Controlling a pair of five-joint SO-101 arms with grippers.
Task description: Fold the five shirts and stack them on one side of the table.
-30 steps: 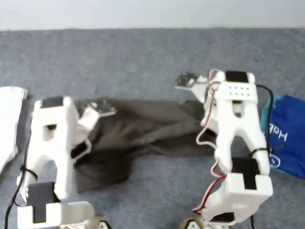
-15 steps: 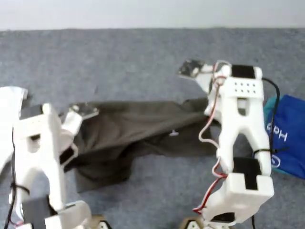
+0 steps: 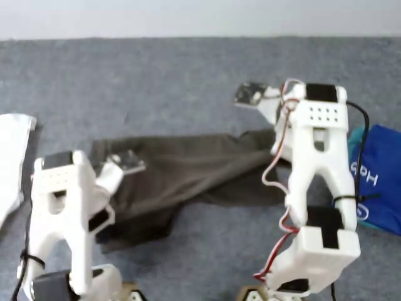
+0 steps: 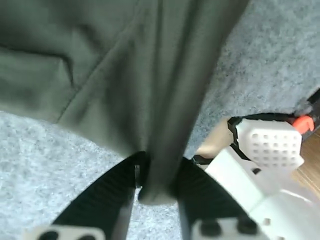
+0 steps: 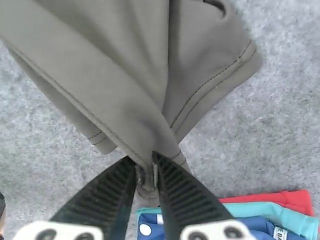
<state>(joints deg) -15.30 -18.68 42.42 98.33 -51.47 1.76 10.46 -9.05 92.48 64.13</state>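
Note:
An olive-grey shirt (image 3: 182, 172) lies stretched across the middle of the grey table, held at both ends. My left gripper (image 4: 156, 185) is shut on a bunched fold of the shirt (image 4: 150, 90) at its left end. At the right end my right gripper (image 5: 146, 175) is shut on a pinched edge of the shirt (image 5: 135, 70), lifted above the table. In the high view the left arm (image 3: 66, 207) stands over the shirt's left part and the right arm (image 3: 316, 163) over its right end.
A stack of folded shirts, blue (image 3: 376, 179) on top, lies at the table's right edge; in the right wrist view it shows blue, teal and red layers (image 5: 240, 215). A white cloth (image 3: 12, 157) lies at the left edge. The far half of the table (image 3: 156, 75) is bare carpet.
The left arm has swung left and then come back toward the front, dragging the shirt's left end. The right arm rose slightly and the shirt drew out flatter and longer.

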